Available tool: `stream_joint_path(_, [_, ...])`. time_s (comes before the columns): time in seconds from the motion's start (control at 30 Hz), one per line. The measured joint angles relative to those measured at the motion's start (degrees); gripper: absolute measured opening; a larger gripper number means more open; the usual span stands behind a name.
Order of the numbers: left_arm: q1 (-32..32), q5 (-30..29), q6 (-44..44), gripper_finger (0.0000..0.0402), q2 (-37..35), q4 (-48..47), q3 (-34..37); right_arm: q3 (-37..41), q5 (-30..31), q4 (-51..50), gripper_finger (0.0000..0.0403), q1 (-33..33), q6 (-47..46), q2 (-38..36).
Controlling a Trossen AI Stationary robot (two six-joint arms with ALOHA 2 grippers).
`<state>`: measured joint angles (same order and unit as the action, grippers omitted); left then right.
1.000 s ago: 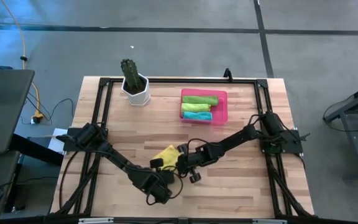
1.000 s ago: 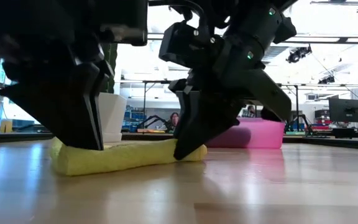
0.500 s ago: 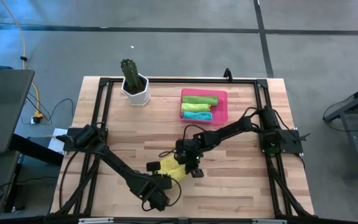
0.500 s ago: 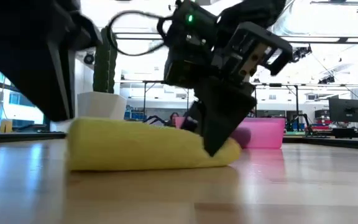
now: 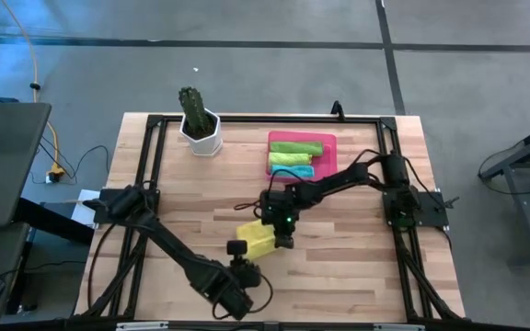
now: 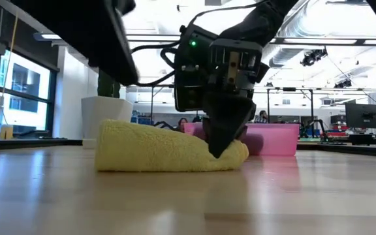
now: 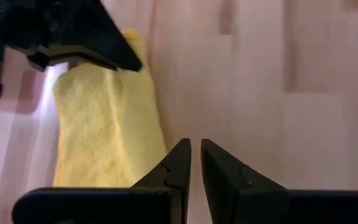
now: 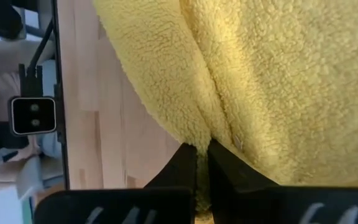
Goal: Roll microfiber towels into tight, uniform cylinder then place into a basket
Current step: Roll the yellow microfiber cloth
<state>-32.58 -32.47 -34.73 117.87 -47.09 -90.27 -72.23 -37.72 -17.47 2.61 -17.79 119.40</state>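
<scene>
The yellow towel [image 5: 256,242] lies as a thick folded bundle on the table near its middle, with its underside on the wood [image 6: 162,149]. My right gripper [image 5: 283,237] is shut on the towel's right end. My left gripper [image 5: 238,251] hovers shut above the towel's near-left side with nothing between its fingers [image 7: 194,163]. The pink basket [image 5: 329,162] stands at the far right of the middle. In it lie two lime green rolls [image 5: 294,147] and a teal one [image 5: 292,170]. My right gripper pinches a fold at the yellow towel's right end [image 8: 199,134] between its two fingers, where two plies meet in a crease. The fingers [image 6: 219,145] come slanting down from the far right. The towel lies on the table, its end tucked under the fingertips.
A white pot with a cactus [image 5: 200,129] stands at the far left of the table. A black frame [image 5: 247,118] runs around the tabletop. Bare wood lies between the towel and the near edge.
My left gripper has risen off the yellow towel and drawn back toward the near edge. My right gripper has rolled its wrist and shut on the towel's right end. The towel has gathered from a thin flat strip into a thicker bundle.
</scene>
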Motion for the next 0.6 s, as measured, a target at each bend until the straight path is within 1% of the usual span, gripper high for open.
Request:
stream_joint_path(0.13, [1.9,-0.2,-0.3,0.003,0.0,2.7,2.8,0.0,-0.8,-1.0,0.0001,-0.1,-0.8,0.3])
stream_joint_path(0.3, [3.2,2.9,-0.5,0.003,0.0,4.1,6.3,0.0,-2.0,-1.5,0.0001,-0.2,-1.7,0.4])
stream_joint_path(0.4, [3.4,1.4,-0.6,0.003,0.1,4.1,7.4,0.0,-2.8,-1.6,0.0001,-0.1,-1.7,0.4])
stream_joint_path(0.6, [5.4,1.7,-0.6,0.003,0.0,4.7,9.9,0.0,-2.9,-1.6,0.0001,-0.1,-1.7,0.4])
